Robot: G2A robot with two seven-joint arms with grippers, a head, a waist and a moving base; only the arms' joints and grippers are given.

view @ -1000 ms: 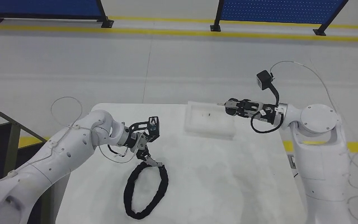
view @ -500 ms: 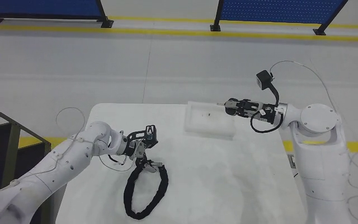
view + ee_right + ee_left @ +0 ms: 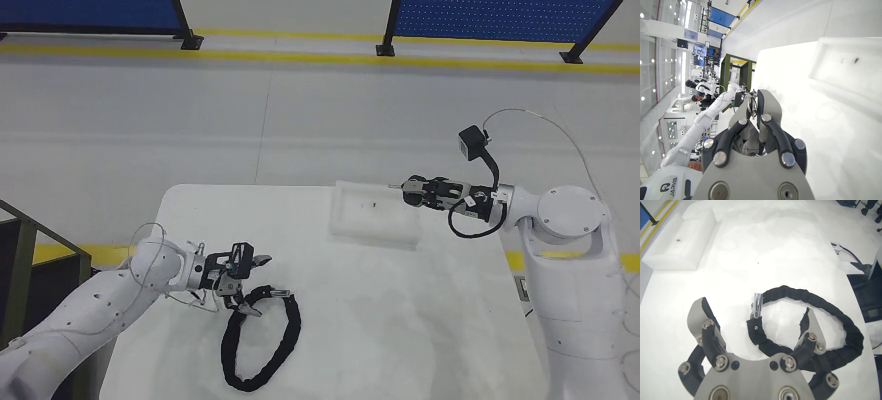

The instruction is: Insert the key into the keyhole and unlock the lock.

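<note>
The small flat metal key (image 3: 753, 108), on its wire ring, sits edge-on between the fingers of the right gripper (image 3: 754, 99), with the blade poking out past the fingertips. That gripper is clamped on the key and hangs in the air with the blade roughly level. Holding it by the head end likely leaves the blade free to enter a keyhole. Just below and ahead of this gripper lies a shallow white foam tray (image 3: 848, 56).

The shiny chrome lock cylinder (image 3: 758, 305) lies on the white table (image 3: 772, 247), below and ahead of the spread fingers of the left gripper (image 3: 755, 308). It joins the ends of a black fabric-sleeved chain loop (image 3: 829, 308), which curls away past one finger and back under the gripper's base. The keyhole itself cannot be made out.

The left gripper's jaws stand wide apart and grip nothing, well above the cylinder. One fingertip looks close to the sleeve inside the loop, but it is well above it and does not touch. This placement looks meant for pinching the cylinder and steadying it, so the loose chain will not slide when the key is pushed in. Seen from above, the key-holding gripper (image 3: 410, 188) is well apart from the lock-side one (image 3: 256, 285).
</note>
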